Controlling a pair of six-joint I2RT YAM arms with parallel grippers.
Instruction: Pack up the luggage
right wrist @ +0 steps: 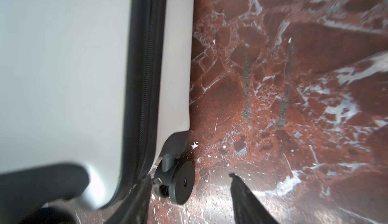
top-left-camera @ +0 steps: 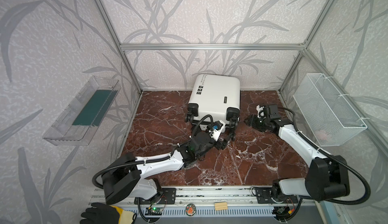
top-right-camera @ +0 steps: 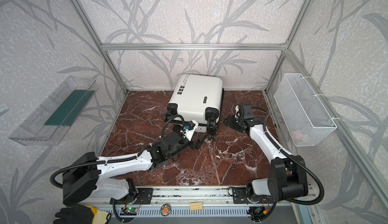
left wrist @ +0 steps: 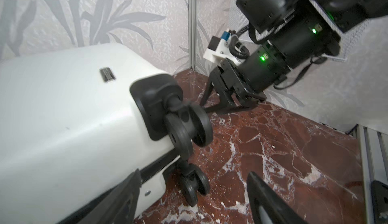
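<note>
The luggage point(top-left-camera: 214, 99) is seen closed, its zipper seam point(right wrist: 144, 86) drawn shut (as far as it shows), lying just ahead of the left gripper point(top-left-camera: 226, 142) and just beside the right gripper point(top-left-camera: 247, 121). Both are spread wide and empty; packing is judged nearly finished.

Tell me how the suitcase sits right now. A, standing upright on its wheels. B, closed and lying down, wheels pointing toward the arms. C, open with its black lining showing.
B: the luggage lies with both white shells shut along the black zipper seam, and its caster wheels stick out sideways from its near end.
</note>
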